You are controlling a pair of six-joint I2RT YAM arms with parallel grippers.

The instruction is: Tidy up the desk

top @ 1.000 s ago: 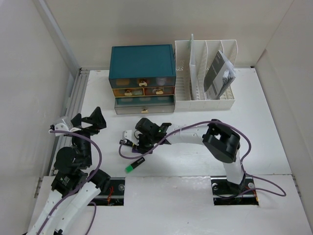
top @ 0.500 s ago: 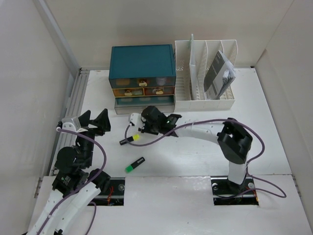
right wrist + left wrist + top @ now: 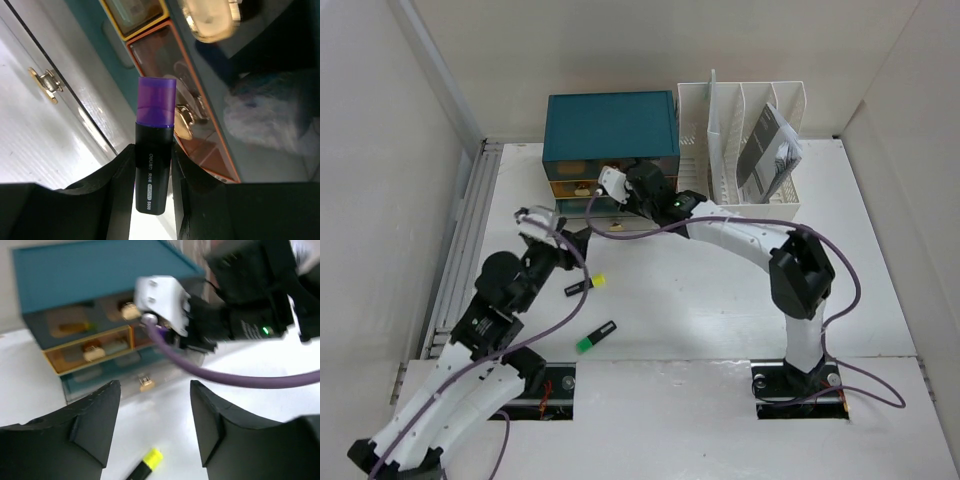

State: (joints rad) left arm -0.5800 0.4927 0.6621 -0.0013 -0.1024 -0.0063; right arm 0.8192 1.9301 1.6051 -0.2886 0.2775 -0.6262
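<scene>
One purple highlighter (image 3: pixel 155 150) now nearer drawer box (image 3: pixel 610 125)

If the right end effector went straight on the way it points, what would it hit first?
Probably the orange-framed drawer of the teal drawer box, near its gold knob. The purple highlighter held in the right end effector leads, so its cap would touch first. Depth is unclear.

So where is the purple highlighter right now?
In the right wrist view, the purple highlighter is held in the right gripper, its cap just in front of the teal drawer box.
</scene>
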